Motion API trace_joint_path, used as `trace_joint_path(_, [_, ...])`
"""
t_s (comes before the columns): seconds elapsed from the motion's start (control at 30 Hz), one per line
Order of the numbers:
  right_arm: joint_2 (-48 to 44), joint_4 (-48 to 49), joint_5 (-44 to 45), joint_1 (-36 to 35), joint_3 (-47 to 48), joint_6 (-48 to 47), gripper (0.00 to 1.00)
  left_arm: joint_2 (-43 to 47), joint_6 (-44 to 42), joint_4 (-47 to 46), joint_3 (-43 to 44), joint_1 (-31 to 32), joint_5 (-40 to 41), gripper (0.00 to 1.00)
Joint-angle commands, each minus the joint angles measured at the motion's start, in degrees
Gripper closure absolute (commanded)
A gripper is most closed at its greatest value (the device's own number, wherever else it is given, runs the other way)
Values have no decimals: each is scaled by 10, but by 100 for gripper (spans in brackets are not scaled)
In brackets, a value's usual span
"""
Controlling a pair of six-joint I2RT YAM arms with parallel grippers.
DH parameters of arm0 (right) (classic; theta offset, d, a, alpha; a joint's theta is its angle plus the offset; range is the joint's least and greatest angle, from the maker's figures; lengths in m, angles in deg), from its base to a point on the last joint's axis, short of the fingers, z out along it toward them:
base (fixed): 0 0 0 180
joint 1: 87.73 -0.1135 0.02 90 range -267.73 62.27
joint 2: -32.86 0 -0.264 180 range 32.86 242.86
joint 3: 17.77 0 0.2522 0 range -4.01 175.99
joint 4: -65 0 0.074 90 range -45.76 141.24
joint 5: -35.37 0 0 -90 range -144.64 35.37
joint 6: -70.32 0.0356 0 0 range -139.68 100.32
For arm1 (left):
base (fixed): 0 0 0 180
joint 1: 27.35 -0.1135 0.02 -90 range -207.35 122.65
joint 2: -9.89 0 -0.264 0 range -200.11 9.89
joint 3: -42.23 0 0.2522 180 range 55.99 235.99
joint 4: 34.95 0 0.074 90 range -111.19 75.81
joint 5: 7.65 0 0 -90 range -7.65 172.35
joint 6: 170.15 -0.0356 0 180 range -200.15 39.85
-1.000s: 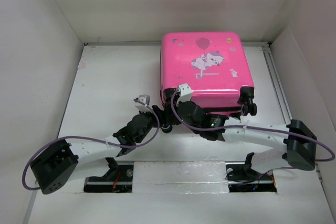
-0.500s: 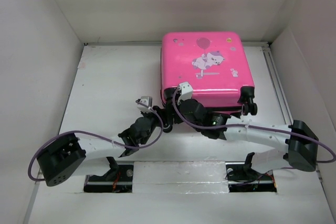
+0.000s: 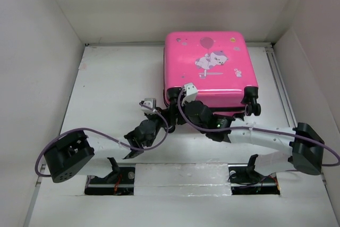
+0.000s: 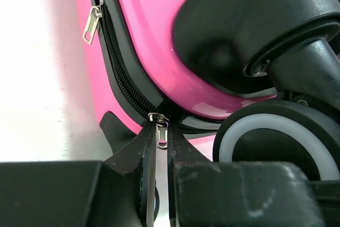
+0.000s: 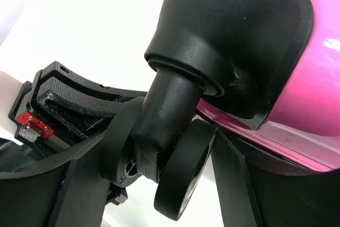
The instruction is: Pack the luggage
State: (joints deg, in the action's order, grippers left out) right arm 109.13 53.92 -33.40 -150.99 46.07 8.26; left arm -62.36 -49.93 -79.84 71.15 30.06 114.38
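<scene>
- At the back right of the bench [image 3: 117, 78] lies the case [image 3: 210, 67] — flat, sticker side up, lid down on its base, wheels toward the arms.
- At its near-left corner both hands meet. The left hand [image 4: 161, 144] is the one on the zip; its fingers are drawn narrow with the pull [image 4: 162, 134] nipped between them.
- The right hand [image 5: 170, 147] sits just beside it. Its fingers stand either side of the corner wheel [image 5: 183, 171] and look closed on it, which I take as bracing the case.
- The relation that matters: from the left hand the zip [image 4: 125, 86] runs up and away along the left seam of the case. In the overhead view that is straight away from the arm bases, toward the back wall.
- A second pull [image 4: 91, 23] hangs further along the same seam, well apart from the held one.
- The step in hand looks like zipping shut. The pull must travel along the seam's long axis, not across it, so the draw should go away from the robot and hug the shell.
- Whether the teeth between the two pulls are already meshed — I cannot tell.
- Risk: a sideways tug could slip the small pull out, or shift the case if the wheel hold is loose.
</scene>
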Motion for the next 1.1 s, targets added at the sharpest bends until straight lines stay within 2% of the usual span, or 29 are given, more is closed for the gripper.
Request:
trace_joint_path(0.0, [-58, 61, -43, -20, -4, 11, 100, 9, -22, -8, 42, -19, 115, 100])
trace_joint_path(0.13, [-63, 54, -18, -20, -16, 11, 100, 14, -7, 9, 24, -19, 126, 100])
trace_joint_path(0.33, [-97, 15, 33, -20, -43, 11, 100, 33, 40, 109, 13, -19, 161, 100])
trace_joint_path(0.47, [-140, 2, 33, -20, -73, 11, 100, 75, 63, 173, 8, -55, 178, 100])
trace_joint_path(0.6, [-160, -10, 18, -20, -99, 16, 100, 103, 43, 173, 8, -61, 191, 100])
trace_joint_path(0.67, [-167, -10, 12, -20, -107, 16, 100, 110, 34, 173, 21, -61, 148, 100])
trace_joint_path(0.7, [-167, -10, 12, -20, -107, 16, 100, 110, 21, 141, 21, -66, 107, 100])
trace_joint_path(0.73, [-167, -10, 12, -20, -107, 16, 100, 110, 0, 121, 12, -66, 61, 100])
trace_joint_path(0.77, [-167, -16, 12, -20, -107, 16, 100, 110, -9, 101, 5, -66, -30, 100])
trace_joint_path(0.8, [-167, -16, 12, -20, -101, 16, 100, 110, -17, 90, 5, -56, -59, 100])
trace_joint_path(0.9, [-167, -16, 17, -20, -88, 10, 100, 102, -35, 142, 10, -33, -112, 100])
trace_joint_path(0.93, [-161, -16, 17, -20, -81, 10, 100, 102, -35, 148, 10, -33, -133, 87])
trace_joint_path(0.97, [-155, -16, 22, -20, -81, 2, 100, 102, -29, 132, -9, -33, -164, 78])
trace_joint_path(1.07, [-149, -16, 22, -20, -75, 2, 100, 102, -29, 104, -25, -33, -185, 53])
